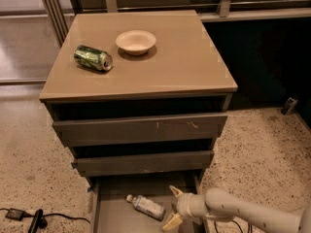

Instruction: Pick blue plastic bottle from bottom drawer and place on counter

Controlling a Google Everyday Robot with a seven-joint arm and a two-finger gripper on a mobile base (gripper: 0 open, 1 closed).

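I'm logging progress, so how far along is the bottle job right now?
Done: the drawer is open, with the bottle lying on its floor. In hand: the open pincer sits close beside the bottle, not gripping it. Left: grasp, lift, and set it on the counter, where a can and bowl sit.

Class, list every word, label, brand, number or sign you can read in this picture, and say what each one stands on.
No text here can be read.
The green can on the counter: printing too blurred to read.
The blue plastic bottle in the bottom drawer: label too small to read.
The gripper, open just right of the bottle: no markings visible.
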